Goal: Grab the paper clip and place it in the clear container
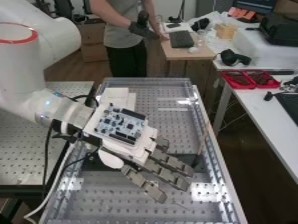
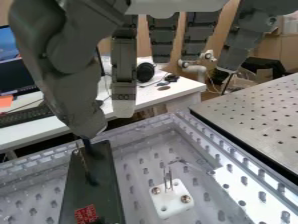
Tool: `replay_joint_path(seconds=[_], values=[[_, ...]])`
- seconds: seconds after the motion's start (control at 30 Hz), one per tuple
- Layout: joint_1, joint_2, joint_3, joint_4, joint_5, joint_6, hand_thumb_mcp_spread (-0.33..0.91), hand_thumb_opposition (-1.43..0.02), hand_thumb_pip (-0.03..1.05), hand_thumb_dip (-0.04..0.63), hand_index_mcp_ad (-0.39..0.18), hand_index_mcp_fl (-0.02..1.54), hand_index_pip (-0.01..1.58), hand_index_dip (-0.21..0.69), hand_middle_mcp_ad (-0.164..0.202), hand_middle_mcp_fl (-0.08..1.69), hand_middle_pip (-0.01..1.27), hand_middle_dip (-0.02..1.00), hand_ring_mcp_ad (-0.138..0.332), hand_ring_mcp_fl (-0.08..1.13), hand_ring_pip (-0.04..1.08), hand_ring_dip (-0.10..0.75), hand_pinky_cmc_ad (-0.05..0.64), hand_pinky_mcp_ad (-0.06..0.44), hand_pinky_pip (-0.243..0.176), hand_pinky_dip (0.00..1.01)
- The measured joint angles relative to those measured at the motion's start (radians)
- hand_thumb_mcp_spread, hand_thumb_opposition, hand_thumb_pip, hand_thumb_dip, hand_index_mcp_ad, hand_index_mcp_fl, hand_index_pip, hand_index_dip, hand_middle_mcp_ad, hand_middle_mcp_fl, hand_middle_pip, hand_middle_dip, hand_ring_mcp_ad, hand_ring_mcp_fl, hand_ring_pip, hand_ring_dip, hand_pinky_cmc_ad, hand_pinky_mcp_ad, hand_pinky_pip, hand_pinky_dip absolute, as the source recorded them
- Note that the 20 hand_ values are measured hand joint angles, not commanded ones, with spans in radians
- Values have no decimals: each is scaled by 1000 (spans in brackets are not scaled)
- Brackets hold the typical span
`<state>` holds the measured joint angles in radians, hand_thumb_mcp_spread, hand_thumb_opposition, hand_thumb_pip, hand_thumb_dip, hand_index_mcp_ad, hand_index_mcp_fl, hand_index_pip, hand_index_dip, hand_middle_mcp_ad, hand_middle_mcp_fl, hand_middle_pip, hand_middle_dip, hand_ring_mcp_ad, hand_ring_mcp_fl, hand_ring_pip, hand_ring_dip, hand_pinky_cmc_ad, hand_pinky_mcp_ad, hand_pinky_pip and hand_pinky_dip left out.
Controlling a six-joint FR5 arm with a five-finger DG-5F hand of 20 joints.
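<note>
High view of the hand (image 1: 163, 169) above a perforated worktop (image 1: 100, 200), fingers released and extended, in the wrist view what looks like the paper clip (image 2: 171, 179) upright in a white block (image 2: 167, 204)

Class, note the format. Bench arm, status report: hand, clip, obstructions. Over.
Hand open, fingers straight. Thin metal prongs, possibly the clip, upright on white block. Dark slab beside the block; prongs look unobstructed.

box (image 2: 93, 186) on bench (image 1: 171, 120) | block (image 2: 170, 204) inside box | high view: table (image 1: 16, 132) left, desk (image 1: 269, 112) right
</note>
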<state>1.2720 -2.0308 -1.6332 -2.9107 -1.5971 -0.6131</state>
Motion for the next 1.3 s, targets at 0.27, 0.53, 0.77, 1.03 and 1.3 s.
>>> replay_joint_path(seconds=[0.27,0.53,0.77,1.03,1.3], values=[[-15,-22,20,-6,-40,-29,393,-813,703,269,-122,38,1557,187,68,-3,122,150,106,0,70,72,295,251,-63,251],[-22,-43,44,-10,-71,-53,405,-815,703,281,-126,68,1557,202,65,-3,124,157,103,2,73,72,295,251,-63,211],[-33,-62,64,-14,-91,-70,401,-817,703,284,-138,113,1557,202,68,-3,124,157,106,0,84,72,295,251,-61,197],[-54,-92,93,-17,-121,-90,403,-829,700,284,-138,131,1557,202,68,-2,124,168,103,0,84,72,295,248,-58,190],[-67,-120,106,-4,-150,-114,403,-829,700,284,-138,134,1557,202,68,-2,126,168,106,0,84,72,291,251,-42,195]])
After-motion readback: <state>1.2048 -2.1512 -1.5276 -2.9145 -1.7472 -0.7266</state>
